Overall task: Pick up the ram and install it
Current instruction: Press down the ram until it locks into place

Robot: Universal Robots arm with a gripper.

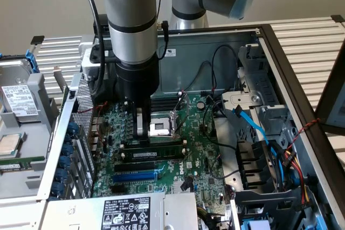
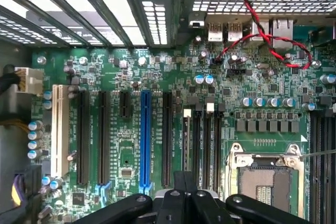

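Note:
The ram (image 1: 156,154) is a long thin stick with a small white label. It stands on edge in a slot of the green motherboard, next to the CPU socket (image 1: 161,129). In the wrist view the ram (image 2: 186,140) runs lengthwise between the black slots. My gripper (image 1: 141,130) comes straight down over the end of the ram at the exterior view's left. Its fingers are shut together with nothing between them. In the wrist view the gripper (image 2: 184,178) sits right over the ram's near end. Whether the tips touch the ram's upper edge I cannot tell.
A blue slot (image 1: 135,176) and black slots lie beside the ram, toward the power supply (image 1: 124,211). Blue and black cables (image 1: 253,127) and drive bays fill the exterior view's right. A red-black wire (image 2: 262,38) loops near the rear ports. A hard drive (image 1: 19,100) sits outside the case.

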